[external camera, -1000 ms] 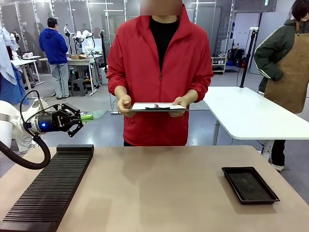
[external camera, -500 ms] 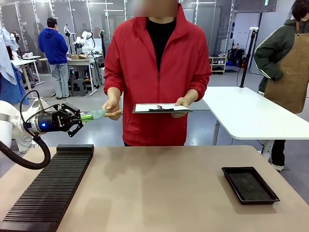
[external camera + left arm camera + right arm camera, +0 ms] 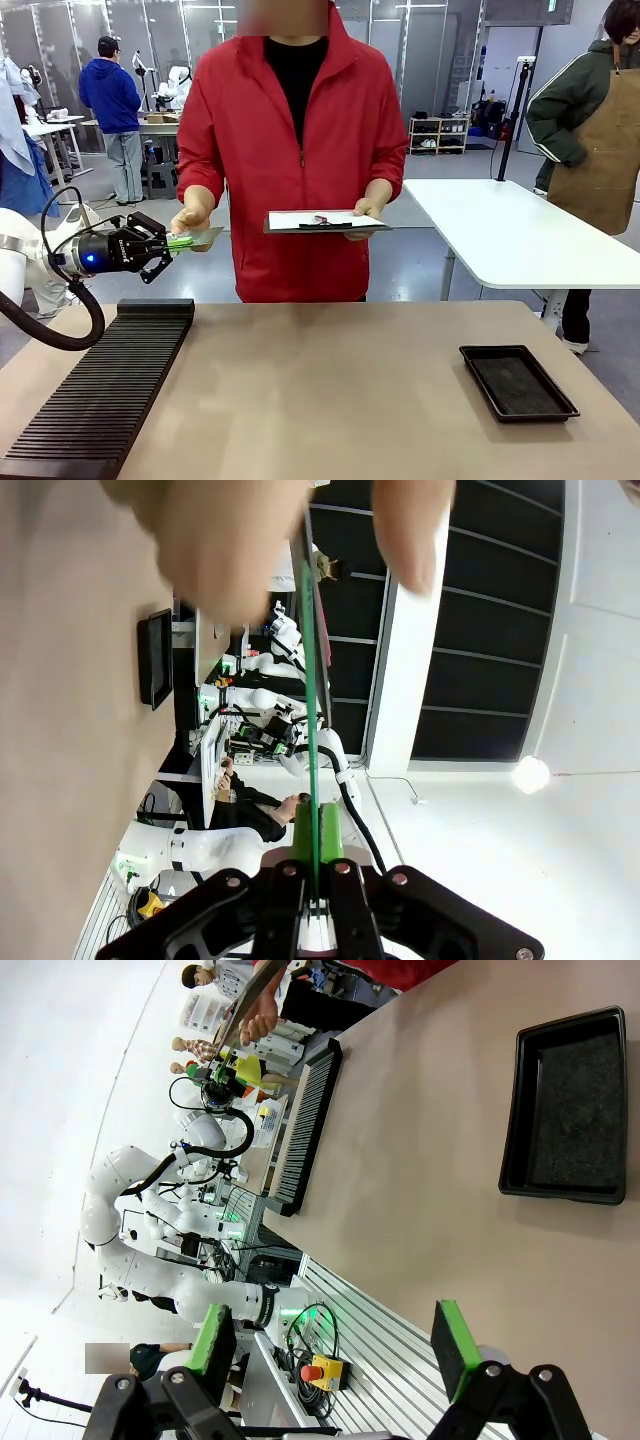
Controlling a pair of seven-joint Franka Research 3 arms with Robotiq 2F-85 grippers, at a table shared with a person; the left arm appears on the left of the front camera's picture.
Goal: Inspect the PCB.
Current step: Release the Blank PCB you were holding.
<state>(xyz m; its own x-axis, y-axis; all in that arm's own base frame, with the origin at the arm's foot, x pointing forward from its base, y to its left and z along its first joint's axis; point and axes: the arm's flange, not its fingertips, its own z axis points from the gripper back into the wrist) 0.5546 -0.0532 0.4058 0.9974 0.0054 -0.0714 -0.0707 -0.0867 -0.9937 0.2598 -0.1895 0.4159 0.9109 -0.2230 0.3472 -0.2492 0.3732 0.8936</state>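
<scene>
The left tool (image 3: pixel 172 243) is clamping one end of the PCB (image 3: pixel 198 238), holding it roughly level in the air past the far left corner of the bench (image 3: pixel 330 400). The person's hand (image 3: pixel 190 222) is pinching the opposite end. Edge-on from the left wrist, the PCB (image 3: pixel 310 680) is looking thin, stiff and light. Gripping its bare margins, not the dotted face, is probably safest. The right tool (image 3: pixel 335 1335) is standing apart, empty. No print is showing large enough to read.
</scene>
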